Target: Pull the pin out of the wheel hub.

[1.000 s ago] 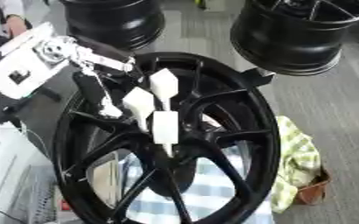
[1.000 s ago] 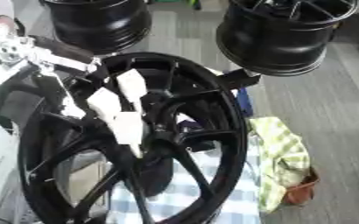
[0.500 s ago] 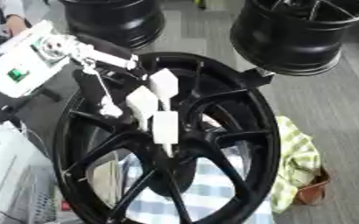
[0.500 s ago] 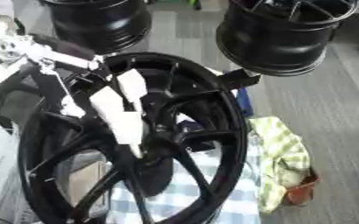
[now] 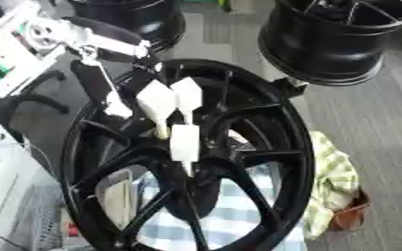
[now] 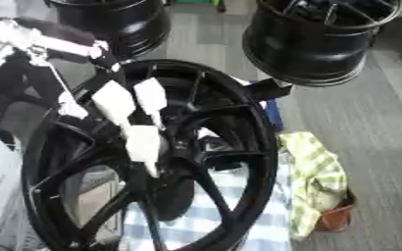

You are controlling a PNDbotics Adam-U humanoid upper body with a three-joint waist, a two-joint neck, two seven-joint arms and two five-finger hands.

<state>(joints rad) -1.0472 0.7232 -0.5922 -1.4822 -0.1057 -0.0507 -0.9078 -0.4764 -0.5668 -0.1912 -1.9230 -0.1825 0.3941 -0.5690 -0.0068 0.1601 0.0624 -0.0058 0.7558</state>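
A large black wheel hub (image 5: pixel 264 147) with thin spokes stands tilted in the middle of both views. My left arm, white here, comes in from the upper left. My left hand (image 5: pixel 172 105) hangs over the hub's upper-left rim, its white fingertips apart by a white block on a peg. I cannot make out the pin; white blocks on pegs stand near the centre. My right hand shows in no view.
Two more black wheel hubs (image 5: pixel 333 41) (image 5: pixel 140 19) stand at the back. A blue-checked cloth (image 5: pixel 238 215) lies under the big hub, with a yellow-green cloth (image 6: pixel 312 181) and a small brown pot (image 6: pixel 335 218) to its right. White equipment (image 5: pixel 7 59) stands at the left.
The arm has shifted slightly up and to the left at the upper left. The hand has risen with a white block, over the hub's upper-left rim.
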